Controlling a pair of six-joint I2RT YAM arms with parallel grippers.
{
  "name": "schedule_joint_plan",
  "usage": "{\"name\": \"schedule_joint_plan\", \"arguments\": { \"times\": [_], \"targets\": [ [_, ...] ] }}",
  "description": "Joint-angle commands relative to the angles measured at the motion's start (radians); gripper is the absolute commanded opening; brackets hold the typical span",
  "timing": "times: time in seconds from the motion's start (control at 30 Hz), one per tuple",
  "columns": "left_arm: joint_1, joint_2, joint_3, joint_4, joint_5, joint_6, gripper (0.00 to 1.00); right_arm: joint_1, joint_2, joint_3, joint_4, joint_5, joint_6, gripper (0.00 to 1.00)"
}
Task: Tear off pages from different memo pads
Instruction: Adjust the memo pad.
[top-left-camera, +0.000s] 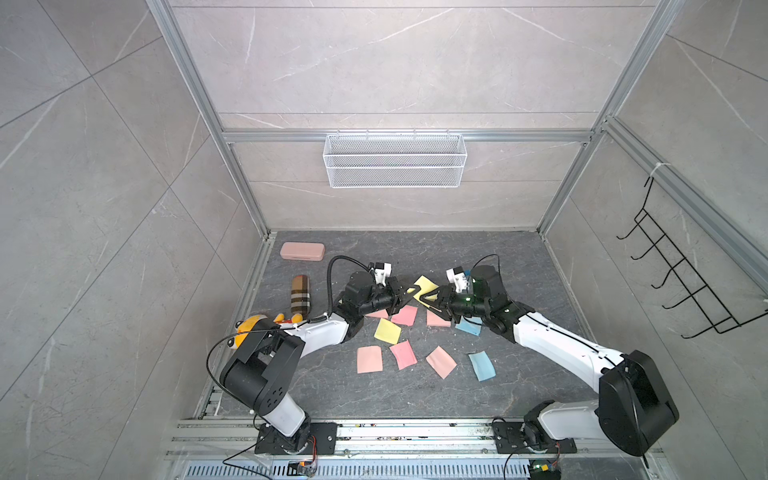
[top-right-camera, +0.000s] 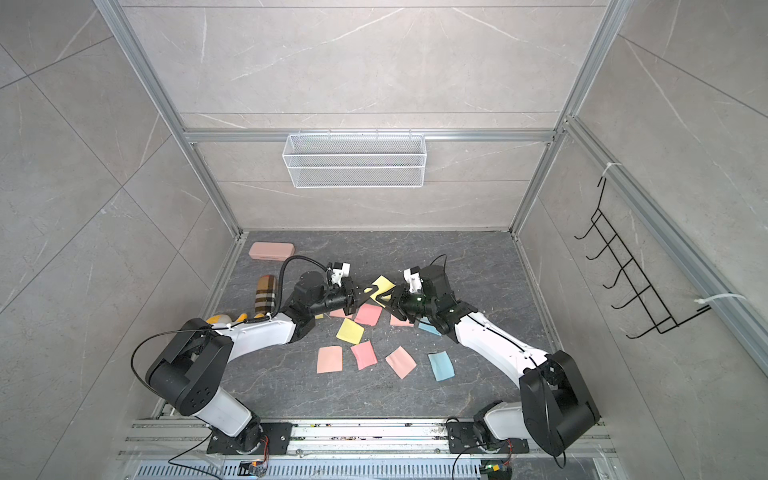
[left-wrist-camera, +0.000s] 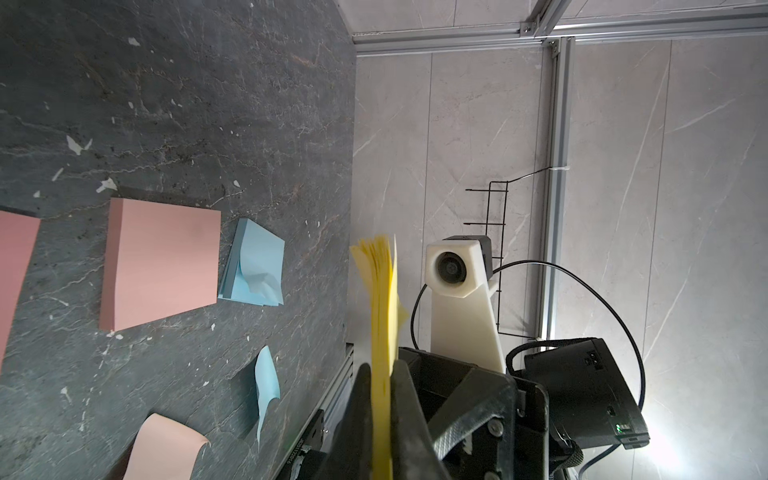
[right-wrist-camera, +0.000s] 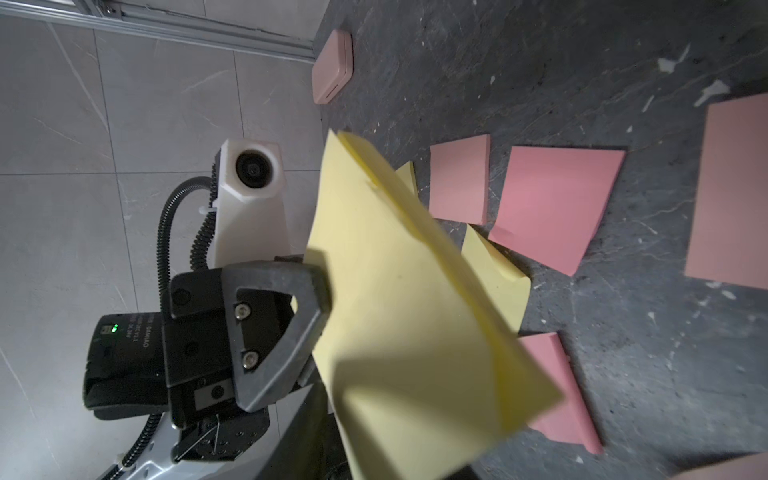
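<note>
My left gripper (top-left-camera: 409, 297) (left-wrist-camera: 380, 365) is shut on the edge of a yellow memo pad (top-left-camera: 424, 286) (left-wrist-camera: 382, 299), which hangs above the dark floor. My right gripper (top-left-camera: 432, 301) faces it from the other side. In the right wrist view the pad's pale top sheet (right-wrist-camera: 395, 311) covers the jaws. Only one dark finger (right-wrist-camera: 305, 440) shows, so a grip cannot be read. A pink memo pad (left-wrist-camera: 162, 262) and a blue memo pad (left-wrist-camera: 253, 266) lie under the right arm. Loose pages lie in front: yellow (top-left-camera: 387, 331), several pink (top-left-camera: 369, 359), blue (top-left-camera: 482, 365).
A pink case (top-left-camera: 302, 251), a plaid cylinder (top-left-camera: 300, 295) and a yellow plush toy (top-left-camera: 249, 328) sit along the left side. A white wire basket (top-left-camera: 395, 160) hangs on the back wall. A black hook rack (top-left-camera: 681, 274) hangs on the right wall.
</note>
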Motion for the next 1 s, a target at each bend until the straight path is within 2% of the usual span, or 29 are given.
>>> {"name": "schedule_joint_plan", "arguments": {
  "times": [0.0, 0.2, 0.23, 0.3, 0.37, 0.43, 0.5, 0.63, 0.73, 0.8, 0.87, 0.97],
  "targets": [
    [0.001, -0.026, 0.022, 0.034, 0.032, 0.016, 0.0, -0.017, 0.022, 0.011, 0.06, 0.027, 0.006, 0.25],
    [0.003, -0.03, 0.022, 0.034, 0.091, 0.018, 0.02, -0.021, 0.028, 0.039, 0.04, 0.017, -0.053, 0.08],
    [0.016, -0.036, 0.023, 0.033, 0.118, 0.02, 0.1, -0.022, 0.032, 0.043, 0.045, -0.014, -0.067, 0.07],
    [0.07, -0.067, 0.009, 0.017, 0.163, 0.026, 0.34, -0.032, 0.05, 0.075, 0.04, -0.125, -0.114, 0.07],
    [0.123, -0.104, 0.002, 0.003, 0.205, 0.05, 0.49, -0.031, 0.066, 0.111, 0.031, -0.25, -0.167, 0.08],
    [0.14, -0.125, 0.03, -0.062, 0.251, 0.101, 0.57, -0.031, 0.065, 0.147, -0.03, -0.336, -0.227, 0.08],
    [0.133, -0.133, 0.069, -0.137, 0.296, 0.16, 0.61, -0.031, 0.052, 0.192, -0.151, -0.384, -0.324, 0.09],
    [0.129, -0.146, 0.089, -0.155, 0.368, 0.185, 0.57, -0.031, 0.048, 0.243, -0.272, -0.457, -0.411, 0.09],
    [0.127, -0.167, 0.117, -0.26, 0.421, 0.263, 0.5, -0.031, 0.056, 0.271, -0.33, -0.5, -0.452, 0.09],
    [0.127, -0.186, 0.144, -0.363, 0.448, 0.335, 0.41, -0.031, 0.059, 0.298, -0.393, -0.501, -0.495, 0.09],
    [0.127, -0.199, 0.162, -0.42, 0.46, 0.379, 0.24, -0.032, 0.06, 0.308, -0.416, -0.496, -0.509, 0.11],
    [0.133, -0.2, 0.165, -0.426, 0.421, 0.376, 0.04, -0.031, 0.054, 0.29, -0.373, -0.469, -0.458, 0.18]
  ]
}}
